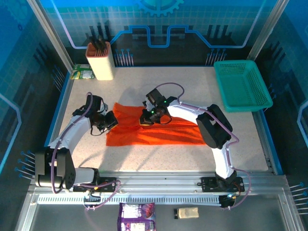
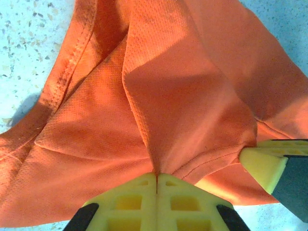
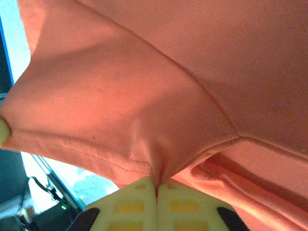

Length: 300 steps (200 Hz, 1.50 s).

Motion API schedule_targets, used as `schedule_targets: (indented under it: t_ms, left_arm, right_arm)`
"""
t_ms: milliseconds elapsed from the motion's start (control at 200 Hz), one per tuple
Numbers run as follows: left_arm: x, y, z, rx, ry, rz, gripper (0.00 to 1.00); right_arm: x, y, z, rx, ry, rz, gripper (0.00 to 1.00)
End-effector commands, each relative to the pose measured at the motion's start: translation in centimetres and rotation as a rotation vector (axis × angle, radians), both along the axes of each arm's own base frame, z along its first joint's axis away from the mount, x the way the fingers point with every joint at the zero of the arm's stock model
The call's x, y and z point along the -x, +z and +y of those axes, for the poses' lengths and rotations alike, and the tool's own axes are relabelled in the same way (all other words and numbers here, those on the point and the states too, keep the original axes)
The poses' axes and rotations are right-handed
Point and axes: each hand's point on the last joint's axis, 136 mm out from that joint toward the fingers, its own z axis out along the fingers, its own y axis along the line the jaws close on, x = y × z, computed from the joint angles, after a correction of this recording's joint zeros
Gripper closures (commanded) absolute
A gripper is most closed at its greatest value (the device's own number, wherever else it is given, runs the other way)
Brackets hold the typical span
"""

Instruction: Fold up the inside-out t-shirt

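Pinching t-shirt (image 1: 159, 134) midway between far and near sides: left fingers (image 2: 149, 185) and right fingers (image 3: 150, 188) closed on cloth. Fold step judged underway; next, cloth to be let go.

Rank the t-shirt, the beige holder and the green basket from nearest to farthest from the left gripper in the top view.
1. The t-shirt, clamped in the left gripper itself.
2. The beige holder, back left corner.
3. The green basket, back right side.
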Motion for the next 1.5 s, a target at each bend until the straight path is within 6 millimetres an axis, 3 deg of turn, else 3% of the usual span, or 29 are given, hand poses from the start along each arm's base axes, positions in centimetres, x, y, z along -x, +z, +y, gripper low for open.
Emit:
schedule_targets:
  t_ms: [0, 170, 465, 535, 700, 896, 1076, 1286, 1496]
  left_arm:
    - [1.8, -0.2, 0.1, 0.010, 0.008, 0.051, 1.00]
    - [3.5, -1.1, 0.2, 0.013, 0.029, 0.087, 1.00]
    - [5.8, -6.0, 0.1, 0.027, 0.071, 0.197, 0.98]
    - [5.8, -6.0, 0.2, 0.023, 0.074, 0.201, 0.93]
    - [5.0, -3.7, 0.3, 0.012, 0.064, 0.150, 0.79]
    - [2.1, 0.6, 1.2, -0.040, 0.044, 0.047, 0.70]
    - [-3.0, 2.4, 1.1, -0.037, 0.015, -0.012, 0.73]
    - [-9.1, 1.9, 1.7, -0.082, -0.001, -0.033, 0.81]
    - [-13.0, 0.2, 2.7, -0.146, -0.013, -0.004, 0.85]
  right_arm:
    - [0.8, 1.9, 0.3, -0.010, 0.024, -0.023, 1.00]
    - [1.8, 2.0, 0.2, -0.009, 0.035, -0.016, 1.00]
    - [3.2, -2.0, 0.0, 0.026, 0.048, 0.058, 1.00]
    - [3.2, -1.8, -0.1, 0.029, 0.051, 0.055, 0.98]
    - [3.1, -0.4, -0.8, 0.033, 0.052, 0.035, 0.78]
    - [2.2, 2.2, -1.5, 0.017, 0.053, -0.009, 0.71]
    - [0.0, 3.5, -1.6, 0.008, 0.049, -0.049, 0.69]
    - [-4.0, 3.5, -2.4, 0.001, 0.017, -0.079, 0.68]
    - [-7.2, 2.8, -3.7, -0.007, -0.018, -0.082, 0.68]
